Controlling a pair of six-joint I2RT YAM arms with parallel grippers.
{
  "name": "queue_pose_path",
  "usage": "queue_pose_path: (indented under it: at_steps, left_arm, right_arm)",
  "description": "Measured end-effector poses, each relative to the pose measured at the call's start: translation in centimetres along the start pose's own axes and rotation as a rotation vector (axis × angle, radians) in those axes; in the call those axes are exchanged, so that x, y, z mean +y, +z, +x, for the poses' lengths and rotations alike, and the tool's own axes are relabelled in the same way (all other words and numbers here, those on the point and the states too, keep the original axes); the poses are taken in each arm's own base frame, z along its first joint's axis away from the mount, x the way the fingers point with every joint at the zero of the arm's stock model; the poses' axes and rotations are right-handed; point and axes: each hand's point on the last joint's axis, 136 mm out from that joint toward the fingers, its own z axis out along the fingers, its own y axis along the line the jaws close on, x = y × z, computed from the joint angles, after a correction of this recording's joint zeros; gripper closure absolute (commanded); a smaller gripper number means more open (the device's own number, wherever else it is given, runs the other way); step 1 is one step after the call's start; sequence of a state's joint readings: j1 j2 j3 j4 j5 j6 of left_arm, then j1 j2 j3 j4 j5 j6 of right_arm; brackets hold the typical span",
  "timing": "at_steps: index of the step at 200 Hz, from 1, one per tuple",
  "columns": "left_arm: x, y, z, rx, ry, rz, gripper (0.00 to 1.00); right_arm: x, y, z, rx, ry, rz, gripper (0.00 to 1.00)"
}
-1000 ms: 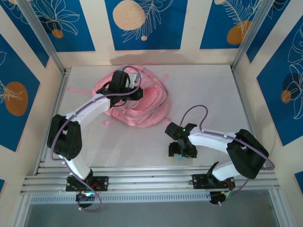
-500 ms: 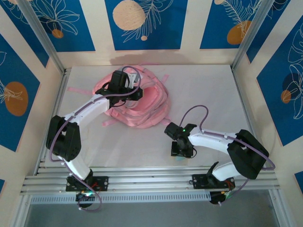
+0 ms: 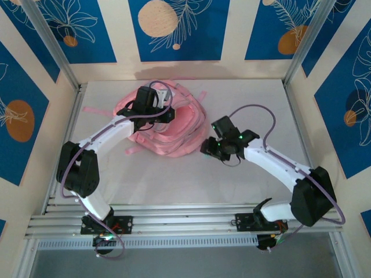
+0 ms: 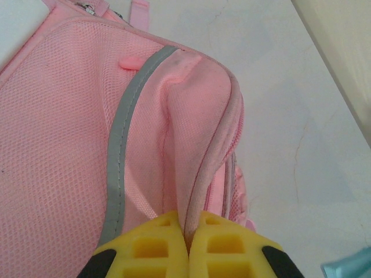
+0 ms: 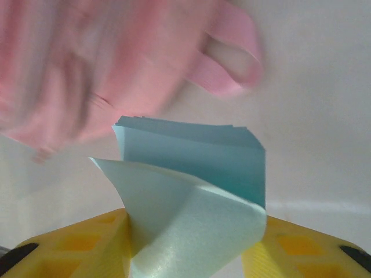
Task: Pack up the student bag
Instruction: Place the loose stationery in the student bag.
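Count: 2 arms, 1 bag, 1 blue pad. Nearest, the right gripper [image 3: 210,147] was clamped on the blue pad [image 5: 197,162], its top sheet curling over between the yellow fingers [image 5: 87,240], just beside the bag's right edge. Further back, the left gripper [image 3: 167,114] was closed tight, pinching a piped seam of the bag [image 4: 69,116]. The bag [image 3: 179,130] lay on the table [image 3: 249,98], slightly left of centre. Versus a second earlier: the right gripper had been down near the table's front edge and had since come up to the bag with the pad; left arm and bag unchanged.
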State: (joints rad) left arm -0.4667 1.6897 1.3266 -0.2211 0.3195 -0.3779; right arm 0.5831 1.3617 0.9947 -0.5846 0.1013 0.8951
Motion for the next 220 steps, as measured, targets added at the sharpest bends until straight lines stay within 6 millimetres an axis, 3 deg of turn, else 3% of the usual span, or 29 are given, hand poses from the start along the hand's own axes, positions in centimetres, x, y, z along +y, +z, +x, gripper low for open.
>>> queue_pose_path:
  at_steps: [54,83,95,125,145,166,198,220]
  left_arm:
    - [-0.1,0.0,-0.1,-0.003,-0.009,0.007,1.00]
    - [-0.2,0.0,-0.3,-0.009,-0.014,0.011,1.00]
    - [-0.2,0.0,-0.3,-0.010,-0.020,0.011,1.00]
    - [0.1,-0.2,-0.9,-0.032,-0.024,0.002,1.00]
    - [0.1,-0.6,-1.5,-0.051,-0.024,-0.002,1.00]
    - [0.0,-0.6,-1.6,-0.053,-0.025,0.002,1.00]
    - [-0.5,-0.5,-1.2,-0.037,-0.029,0.024,1.00]
    - [-0.6,-0.4,-1.0,-0.031,-0.040,0.034,1.00]
  right_arm:
    - [8.1,3.8,-6.7,-0.041,0.020,-0.199,0.50]
    - [10.3,6.3,-9.3,-0.038,0.071,-0.270,0.50]
    - [10.9,7.5,-9.9,-0.025,0.093,-0.291,0.43]
    - [11.7,9.1,-10.5,0.033,0.134,-0.335,0.14]
    - [11.6,9.1,-10.6,0.046,0.131,-0.346,0.09]
    - [11.4,8.9,-10.7,0.039,0.113,-0.344,0.19]
    - [12.0,8.1,-11.1,0.009,0.071,-0.381,0.56]
    - [12.7,8.3,-11.5,0.002,0.061,-0.406,0.62]
